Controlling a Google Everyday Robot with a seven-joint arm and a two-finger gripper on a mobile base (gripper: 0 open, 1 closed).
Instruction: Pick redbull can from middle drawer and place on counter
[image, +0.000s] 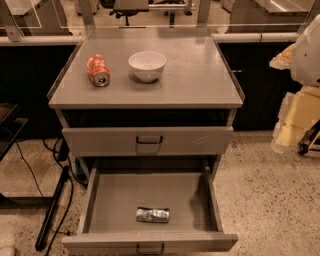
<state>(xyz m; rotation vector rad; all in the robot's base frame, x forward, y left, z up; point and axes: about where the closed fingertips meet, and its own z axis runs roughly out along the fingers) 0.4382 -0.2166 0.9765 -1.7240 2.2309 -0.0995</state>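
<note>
The redbull can, silver and blue, lies on its side near the front of the middle drawer. The drawer is pulled fully open, with its dark loop handle at the bottom edge of the view. Above it the counter is the flat grey top of the cabinet. My gripper shows as pale yellowish parts at the right edge, beside the cabinet. It is well above and to the right of the can and holds nothing that I can see.
An orange soda can lies on its side at the counter's left, with a white bowl beside it. A closed grey drawer front sits above the open drawer. Black cables and a stand lie on the floor to the left.
</note>
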